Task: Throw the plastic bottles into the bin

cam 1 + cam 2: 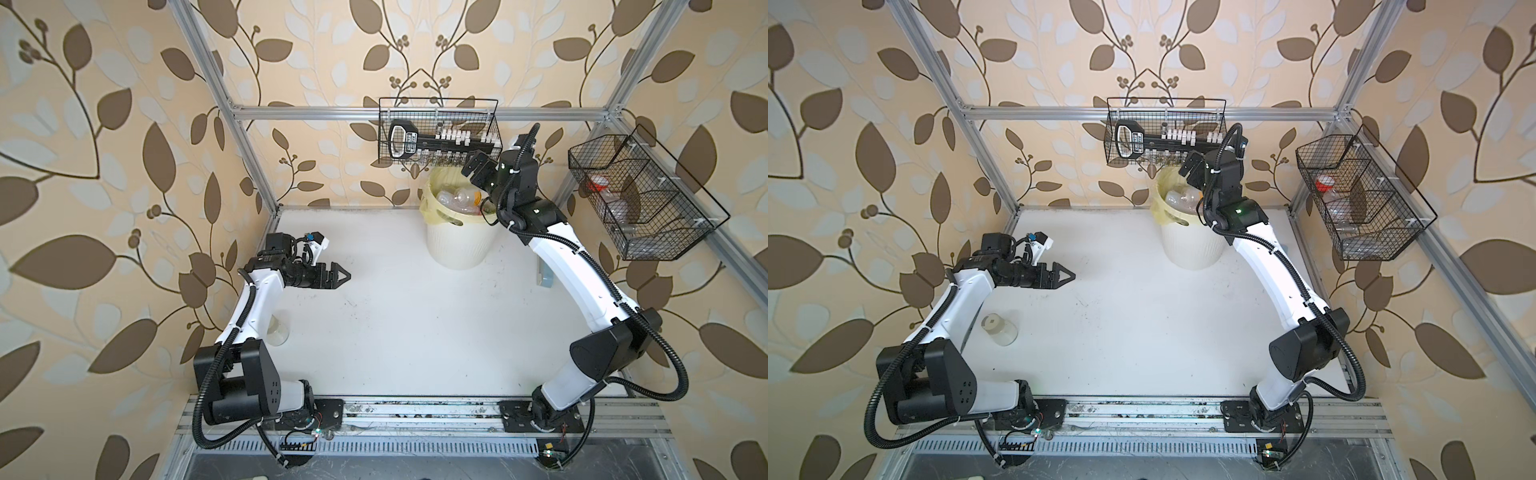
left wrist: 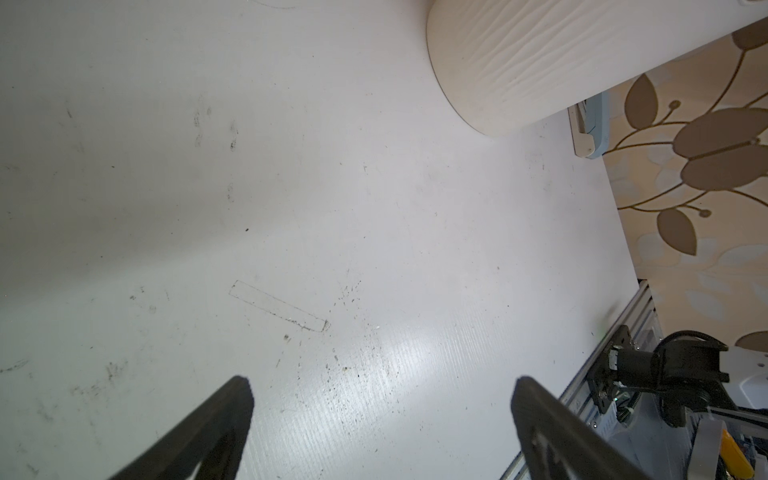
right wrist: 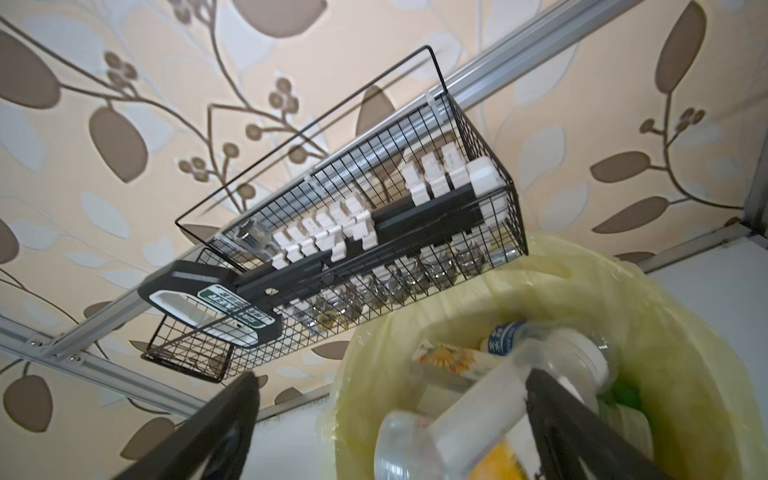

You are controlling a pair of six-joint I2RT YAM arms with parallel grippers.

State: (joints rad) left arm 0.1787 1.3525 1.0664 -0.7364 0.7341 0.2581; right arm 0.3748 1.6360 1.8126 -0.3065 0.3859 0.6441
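The bin, cream-white and ribbed with a pale yellow liner, stands at the back of the table and holds several plastic bottles. My right gripper hangs open over the bin's mouth. In the right wrist view a blurred clear bottle with a white label lies loose between the spread fingers, over the liner. My left gripper is open above bare table and holds nothing. A small clear bottle stands beside the left arm.
A black wire basket with a black-and-white tool hangs on the back rail just above the bin. A second wire basket hangs on the right rail. A flat pale-blue case lies at the table's right edge.
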